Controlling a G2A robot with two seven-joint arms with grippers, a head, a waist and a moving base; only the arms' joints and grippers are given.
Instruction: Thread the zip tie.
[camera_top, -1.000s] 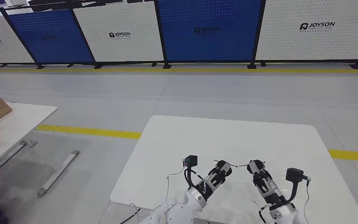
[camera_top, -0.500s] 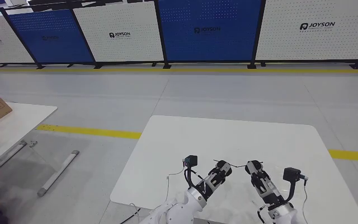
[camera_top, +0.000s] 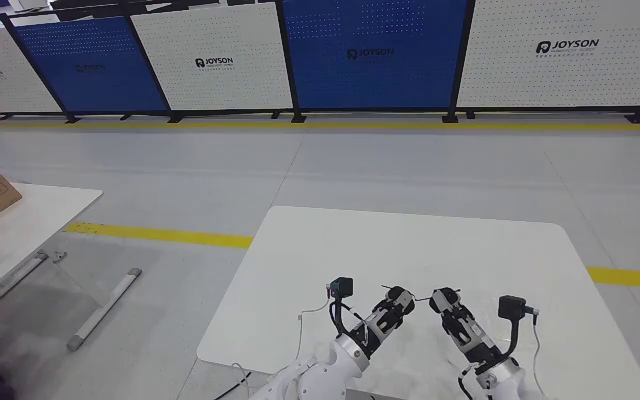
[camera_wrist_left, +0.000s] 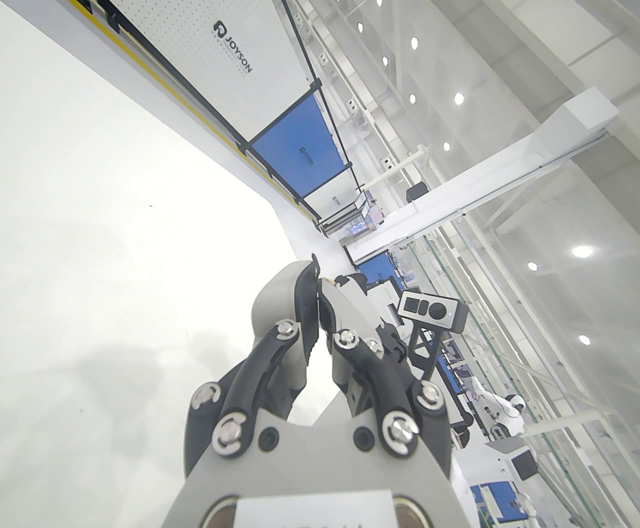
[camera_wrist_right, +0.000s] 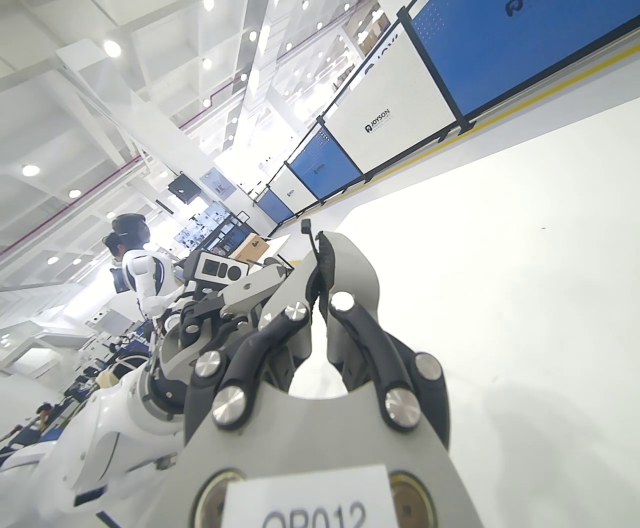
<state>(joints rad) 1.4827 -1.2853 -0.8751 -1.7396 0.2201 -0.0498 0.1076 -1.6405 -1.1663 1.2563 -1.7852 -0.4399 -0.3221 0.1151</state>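
1. One black zip tie (camera_wrist_right: 309, 239) hangs over the white worktop (camera_top: 420, 240), near its 6 o'clock edge.
2. Its long axis runs roughly 9 to 3 o'clock, between the two grippers.
3. The right gripper (camera_wrist_right: 321, 246) is clamped on the head end, and the head pokes past its fingertips.
4. The left gripper (camera_wrist_left: 317, 280) is pinched closed on the other end.

Part of the thin black plastic zip tie (camera_wrist_right: 306, 229) is hidden between the pressed-together fingers of the right gripper (camera_wrist_right: 320, 250). From above it is too small to tell if its ends meet.
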